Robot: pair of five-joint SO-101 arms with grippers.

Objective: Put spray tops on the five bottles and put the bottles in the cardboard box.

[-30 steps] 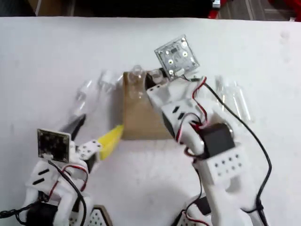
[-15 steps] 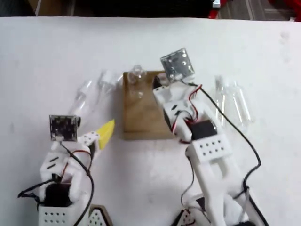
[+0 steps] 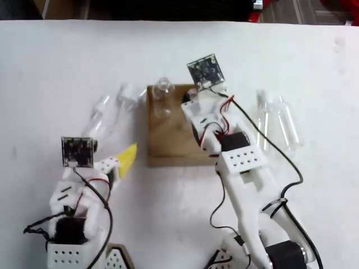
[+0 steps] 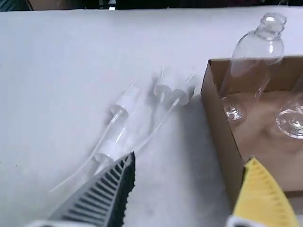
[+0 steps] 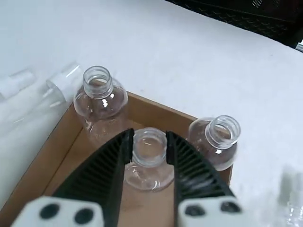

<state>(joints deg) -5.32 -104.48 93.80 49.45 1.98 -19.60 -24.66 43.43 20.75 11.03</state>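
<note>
A white desk [image 3: 56,61] runs across the whole high view, and past its far edge the room is a dark strip [image 3: 168,8] with too little showing to name anything in it. The cardboard box [image 3: 168,140] lies open near the middle of the desk, between the two arms.

The right hand [image 5: 147,142] is down inside the box. Its two black fingers [image 5: 111,165] are drawn in on either side of the neck of the middle bottle [image 5: 148,163]; they appear to press against it, though the contact is hard to judge from this angle. That clear bottle stands upright and uncapped on the box floor, with a second bottle [image 5: 100,97] in the corner beside it and a third bottle [image 5: 218,137] at the far wall, both open at the top.

The left hand [image 4: 191,158] hangs over the bare desk just outside the box's wall, its gray finger [image 4: 111,189] and yellow finger [image 4: 265,198] spread wide with nothing between them. The spray tops [image 4: 168,87] lie loose on the desk just beyond it, their thin tubes trailing towards the gray finger. More clear pieces [image 3: 275,117] lie on the desk on the other side of the box.
</note>
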